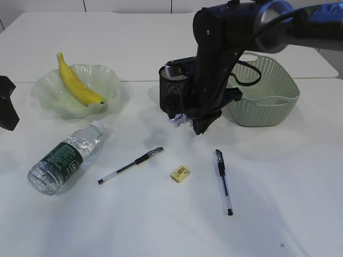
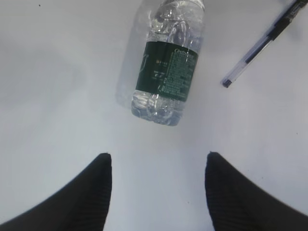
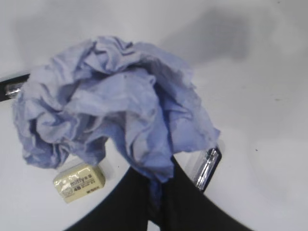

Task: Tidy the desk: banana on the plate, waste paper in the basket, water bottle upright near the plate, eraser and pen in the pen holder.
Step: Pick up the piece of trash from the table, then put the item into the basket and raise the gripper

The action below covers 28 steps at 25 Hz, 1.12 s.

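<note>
My right gripper (image 1: 187, 120) is shut on the crumpled bluish waste paper (image 3: 115, 110) and holds it above the table, in front of the black mesh pen holder (image 1: 172, 85); the paper also shows in the exterior view (image 1: 178, 120). The banana (image 1: 77, 83) lies on the pale green plate (image 1: 48, 88). The water bottle (image 1: 64, 158) lies on its side left of centre; it also shows in the left wrist view (image 2: 166, 67). My left gripper (image 2: 158, 159) is open and empty near the bottle's base. The yellow eraser (image 1: 180, 173) and two pens (image 1: 130, 165) (image 1: 223, 181) lie on the table.
The green basket (image 1: 273, 101) stands right of the pen holder, behind my right arm. In the right wrist view the eraser (image 3: 79, 182) and a pen's end (image 3: 208, 168) show below the paper. A pen (image 2: 262, 45) lies right of the bottle.
</note>
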Tool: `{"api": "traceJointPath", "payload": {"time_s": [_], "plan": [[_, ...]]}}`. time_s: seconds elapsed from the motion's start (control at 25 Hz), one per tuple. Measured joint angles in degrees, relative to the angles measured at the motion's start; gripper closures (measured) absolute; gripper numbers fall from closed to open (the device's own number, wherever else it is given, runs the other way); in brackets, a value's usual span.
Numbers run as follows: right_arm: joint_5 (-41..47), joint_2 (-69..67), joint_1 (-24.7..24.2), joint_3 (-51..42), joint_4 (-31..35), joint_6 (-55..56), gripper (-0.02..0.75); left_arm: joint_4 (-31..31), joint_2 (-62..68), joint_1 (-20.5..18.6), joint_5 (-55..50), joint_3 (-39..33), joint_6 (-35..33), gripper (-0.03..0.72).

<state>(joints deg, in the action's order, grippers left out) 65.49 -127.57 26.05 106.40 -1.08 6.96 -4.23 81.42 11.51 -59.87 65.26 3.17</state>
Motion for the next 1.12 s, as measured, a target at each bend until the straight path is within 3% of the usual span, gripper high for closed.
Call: {"api": "traceJointPath", "payload": {"time_s": [0.36, 0.84, 1.12], "plan": [[1.4, 8.6, -2.2, 0.2, -2.3, -0.4, 0.73, 0.0, 0.0, 0.0, -0.9, 0.0, 0.0, 0.259], [-3.4, 12.3, -19.2, 0.3, -0.4, 0.9, 0.731, 0.0, 0.0, 0.0, -2.4, 0.0, 0.0, 0.265], [-8.3, 10.8, -21.2, 0.5, -0.1, 1.1, 0.73, 0.0, 0.0, 0.0, -2.4, 0.0, 0.0, 0.267]]}}
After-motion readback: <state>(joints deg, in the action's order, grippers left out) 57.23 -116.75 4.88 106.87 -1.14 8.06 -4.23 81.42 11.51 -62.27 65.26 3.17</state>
